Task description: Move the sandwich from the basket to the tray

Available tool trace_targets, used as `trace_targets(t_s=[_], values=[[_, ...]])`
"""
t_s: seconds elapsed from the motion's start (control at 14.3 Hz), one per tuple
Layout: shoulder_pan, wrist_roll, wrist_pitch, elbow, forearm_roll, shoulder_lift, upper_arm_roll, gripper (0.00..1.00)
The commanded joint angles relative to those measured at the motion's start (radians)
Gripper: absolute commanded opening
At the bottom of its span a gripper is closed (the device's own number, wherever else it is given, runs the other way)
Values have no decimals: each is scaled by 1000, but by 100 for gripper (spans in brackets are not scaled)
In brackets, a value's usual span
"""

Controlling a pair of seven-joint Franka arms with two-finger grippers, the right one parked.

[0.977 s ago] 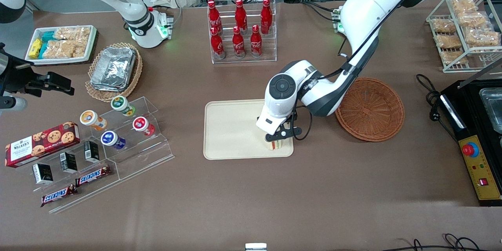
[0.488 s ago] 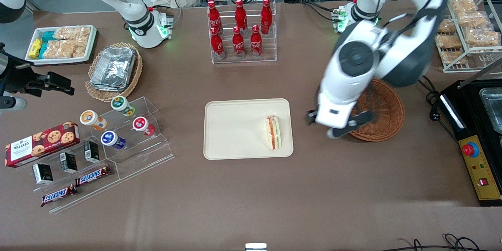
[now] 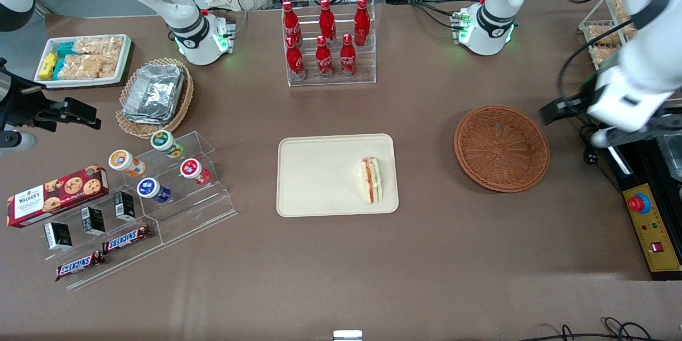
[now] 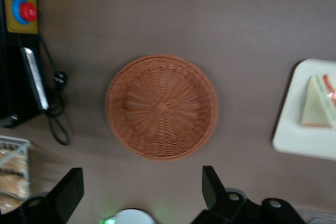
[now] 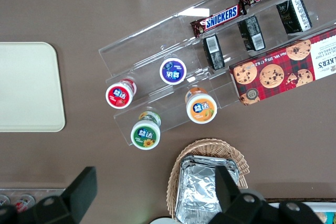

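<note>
The sandwich (image 3: 371, 180) (image 4: 317, 108), a pale wedge with red, orange and green layers, lies on the cream tray (image 3: 319, 176) (image 4: 304, 142), near the tray's edge toward the basket. The reddish-brown wicker basket (image 3: 501, 148) (image 4: 161, 106) sits beside the tray toward the working arm's end, with nothing in it. My left gripper (image 3: 578, 125) (image 4: 139, 190) hangs high above the table next to the basket, toward the working arm's end. It is open, and nothing is held between its fingers.
A black control box with a red button (image 3: 651, 224) (image 4: 23, 9) and a coiled cable (image 3: 586, 133) lie under the arm. A wire rack of bagged snacks (image 3: 607, 42), a bottle rack (image 3: 327, 42), an acrylic snack display (image 3: 170, 181) and a foil-container basket (image 3: 154, 96) stand around.
A second ago the gripper stood over the sandwich on the tray. It let go, then swung up and away over the basket toward the working arm's end. The sandwich stays on the tray.
</note>
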Motion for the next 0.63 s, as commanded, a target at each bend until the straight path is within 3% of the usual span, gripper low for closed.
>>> trace_targets(t_s=[0.0,0.28,0.56], values=[[-45,278,49,-92,0,-87,92,100],[-72,304,69,-29,0,-85,81,100],[-82,152,51,51,11,-36,83,100]])
